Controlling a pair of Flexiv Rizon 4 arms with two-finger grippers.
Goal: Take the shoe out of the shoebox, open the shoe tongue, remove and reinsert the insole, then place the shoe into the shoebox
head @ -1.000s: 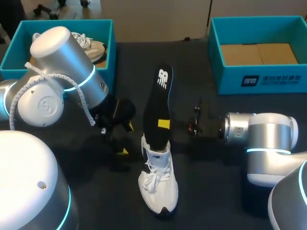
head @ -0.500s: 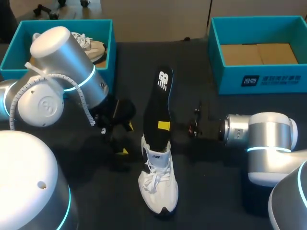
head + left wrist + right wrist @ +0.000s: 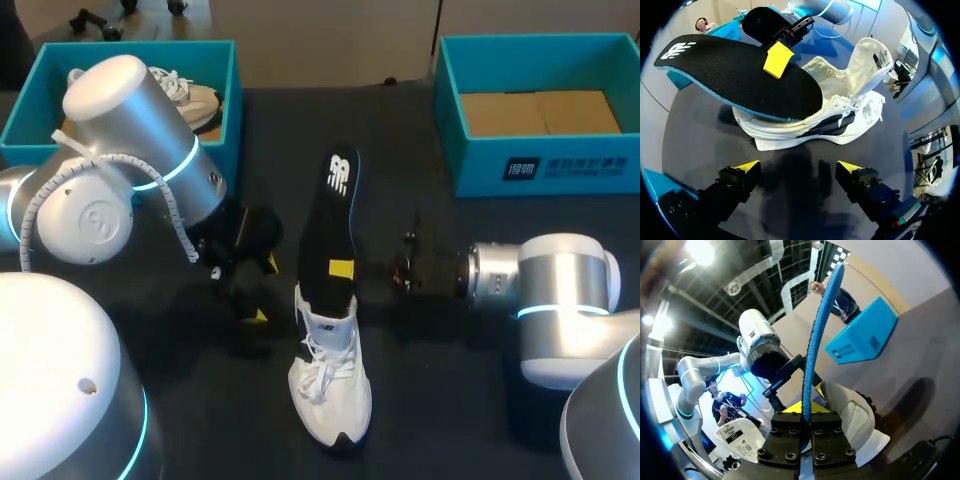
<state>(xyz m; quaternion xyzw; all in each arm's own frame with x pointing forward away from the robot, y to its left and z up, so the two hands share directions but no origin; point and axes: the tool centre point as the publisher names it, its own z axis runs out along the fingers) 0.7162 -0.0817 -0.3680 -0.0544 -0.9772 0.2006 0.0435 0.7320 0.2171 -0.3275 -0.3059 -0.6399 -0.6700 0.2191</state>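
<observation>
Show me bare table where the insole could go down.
Free: the table between insole and right shoebox, and between shoe and right arm. Crowded: between left hand and shoe.

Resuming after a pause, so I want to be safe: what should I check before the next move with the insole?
1. Right gripper shut on insole: ok.
2. Left gripper open, apart from shoe: ok.
3. Tongue raised, opening exposed: ok.
4. Insole's lower end inside the shoe: cannot tell.
5. Shoebox on the right arm's side holds no shoe: ok.
</observation>
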